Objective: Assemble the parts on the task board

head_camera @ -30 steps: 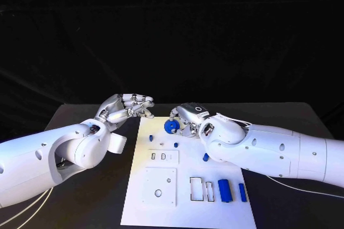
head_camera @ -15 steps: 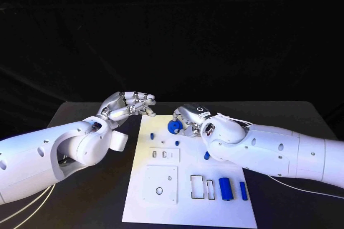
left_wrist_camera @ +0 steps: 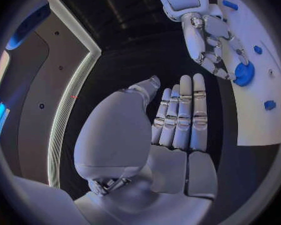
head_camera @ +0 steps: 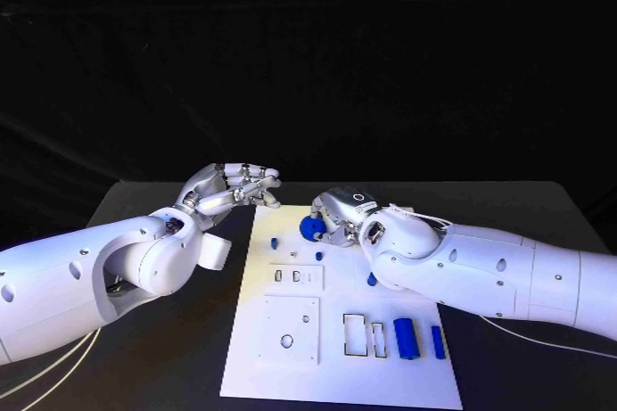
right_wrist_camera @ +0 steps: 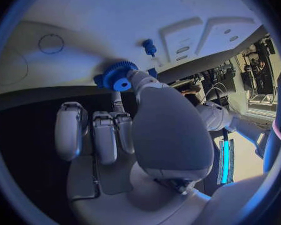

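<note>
My right hand (head_camera: 337,217) pinches the blue gear (head_camera: 310,226) in its fingers (right_wrist_camera: 140,80) over the white task board (head_camera: 337,375); left hand (head_camera: 234,190) hovers empty, fingers straight and together, above the black desk (head_camera: 168,357).

Black bench (head_camera: 154,206), matte, its far edge showing as a straight line against the backdrop. Bare dark surface on both sides of the centre and along the near right corner. Black curtain (head_camera: 308,81) hangs behind it, faintly creased. Thin white cables (head_camera: 52,375) trail across the bench's near left corner.
</note>
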Controlling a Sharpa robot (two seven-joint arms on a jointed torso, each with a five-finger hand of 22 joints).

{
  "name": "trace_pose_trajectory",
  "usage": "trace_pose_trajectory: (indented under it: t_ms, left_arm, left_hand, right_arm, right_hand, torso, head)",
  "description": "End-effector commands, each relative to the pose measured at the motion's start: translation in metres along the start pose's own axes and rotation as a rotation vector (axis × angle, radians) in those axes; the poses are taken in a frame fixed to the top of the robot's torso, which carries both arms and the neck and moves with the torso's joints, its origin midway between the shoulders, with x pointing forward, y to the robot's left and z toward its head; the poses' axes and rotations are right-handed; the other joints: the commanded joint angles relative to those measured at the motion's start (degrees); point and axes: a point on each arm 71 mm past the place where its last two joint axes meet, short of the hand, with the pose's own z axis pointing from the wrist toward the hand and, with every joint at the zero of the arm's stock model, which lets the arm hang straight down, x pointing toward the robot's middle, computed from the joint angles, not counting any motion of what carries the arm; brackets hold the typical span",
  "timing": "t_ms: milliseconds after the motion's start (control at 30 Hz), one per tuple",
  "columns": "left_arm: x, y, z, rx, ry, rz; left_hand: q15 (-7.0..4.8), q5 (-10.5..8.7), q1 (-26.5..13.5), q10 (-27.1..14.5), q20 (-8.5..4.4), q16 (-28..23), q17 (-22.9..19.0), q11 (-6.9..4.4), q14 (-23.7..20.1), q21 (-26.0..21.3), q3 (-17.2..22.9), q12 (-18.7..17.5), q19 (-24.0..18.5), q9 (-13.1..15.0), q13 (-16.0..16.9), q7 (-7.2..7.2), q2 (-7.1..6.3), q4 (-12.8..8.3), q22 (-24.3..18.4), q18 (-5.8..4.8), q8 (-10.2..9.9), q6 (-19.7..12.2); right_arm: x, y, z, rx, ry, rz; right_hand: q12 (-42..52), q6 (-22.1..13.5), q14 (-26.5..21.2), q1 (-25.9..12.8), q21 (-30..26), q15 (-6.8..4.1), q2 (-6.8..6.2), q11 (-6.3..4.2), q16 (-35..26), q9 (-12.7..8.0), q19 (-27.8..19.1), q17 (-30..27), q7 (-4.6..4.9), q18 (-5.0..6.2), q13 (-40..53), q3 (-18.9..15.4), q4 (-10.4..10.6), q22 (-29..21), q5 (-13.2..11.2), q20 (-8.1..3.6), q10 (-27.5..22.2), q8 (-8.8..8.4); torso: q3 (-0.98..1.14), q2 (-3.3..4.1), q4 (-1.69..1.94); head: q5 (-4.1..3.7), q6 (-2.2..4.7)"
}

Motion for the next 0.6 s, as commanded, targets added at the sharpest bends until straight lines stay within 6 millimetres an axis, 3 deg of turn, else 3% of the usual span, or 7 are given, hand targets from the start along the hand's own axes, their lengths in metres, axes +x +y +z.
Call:
trace_pose_trajectory:
  t_ms: [33,267,600]
  left_arm:
    - [0.0025,-0.0011,0.0002,0.005,0.017,-0.011]
    - [0.0023,-0.0011,0.0,0.004,0.017,-0.011]
    - [0.0023,-0.0012,-0.0003,0.001,0.019,-0.012]
  left_hand:
    - [0.02,0.04,-0.5,-0.3,0.13,0.2,0.1,0.15,-0.2,0.2,0.3,-0.3,-0.1,-0.1,0.1,0.13,0.07,0.2,0.1,0.09,-0.2,-0.1]
    - [0.02,0.04,-0.5,-0.3,0.13,0.2,0.1,0.15,-0.2,0.2,0.3,-0.3,-0.1,-0.1,0.1,0.13,0.07,0.2,0.1,0.09,-0.2,-0.1]
    - [0.01,0.04,-0.4,-0.3,0.13,0.3,0.2,0.14,-0.3,0.2,0.3,-0.3,-0.2,-0.1,0.1,0.12,0.06,0.1,0.1,0.1,-0.2,-0.1]
  right_arm:
    - [0.0021,0.0018,0.0005,-0.005,0.005,-0.013]
    - [0.002,0.0038,0.0023,-0.012,-0.003,-0.009]
    - [0.0023,0.0065,0.0035,-0.02,-0.002,-0.002]
  right_hand:
    - [-0.5,0.3,5.7,-0.3,-0.1,0.02,-0.89,0.03,0.2,-0.2,0.2,13.2,-0.12,-0.73,12.2,0.5,0.1,1.1,0.4,0.11,4.0,-0.71]
    - [-0.9,-1.5,5.7,-1.3,-0.3,0.6,-1.84,0.71,0.2,-0.6,0.1,13.1,0.65,-0.7,11.7,0.9,0.1,1.1,0.3,0.6,3.7,-2.58]
    - [-1.4,-2.5,5.7,-2.3,-0.5,0.96,-2.21,1.09,0.2,-0.7,0.0,13.1,1.04,-0.66,11.3,0.6,0.3,1.0,0.2,0.96,3.3,-3.69]
  torso:
    - [0.0,0.02,-0.06]
    - [0.0,-0.01,-0.03]
    - [-0.04,-0.02,0.05]
  head:
    - [0.04,-0.01]
    - [0.02,-0.09]
    - [0.06,-0.1]
